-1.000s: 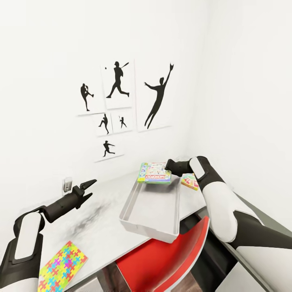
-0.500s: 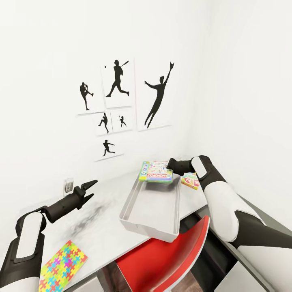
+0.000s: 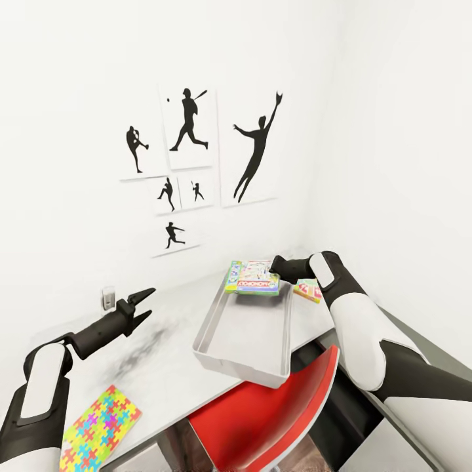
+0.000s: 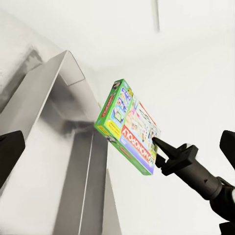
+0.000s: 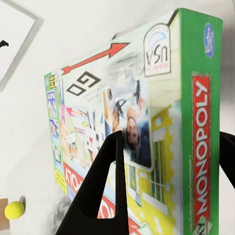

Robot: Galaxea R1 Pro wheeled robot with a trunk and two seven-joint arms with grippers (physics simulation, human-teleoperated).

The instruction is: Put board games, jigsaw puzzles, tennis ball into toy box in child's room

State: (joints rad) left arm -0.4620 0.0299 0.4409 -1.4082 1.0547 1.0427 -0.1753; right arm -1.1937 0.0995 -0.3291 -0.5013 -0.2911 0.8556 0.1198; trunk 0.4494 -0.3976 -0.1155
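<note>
Gripping flat glossy Monopoly box (image 3: 252, 278)

Pretty clearly this was a kid's bedroom in a home. Baseball silhouette prints (image 3: 196, 167) hung on the white far wall, and a grey table (image 3: 164, 367) held a puzzle (image 3: 101, 426), with a Monopoly box (image 3: 252, 277) in the right gripper and a red chair (image 3: 262, 419) nearby.

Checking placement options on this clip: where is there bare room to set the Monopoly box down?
The toy box floor is bare from its near wall up to the Monopoly box, which the right end effector holds over the far end. Bare tabletop lies between the toy box, the left end effector and the jigsaw puzzle. It is crowded at the far corner, by the small colourful box.
</note>
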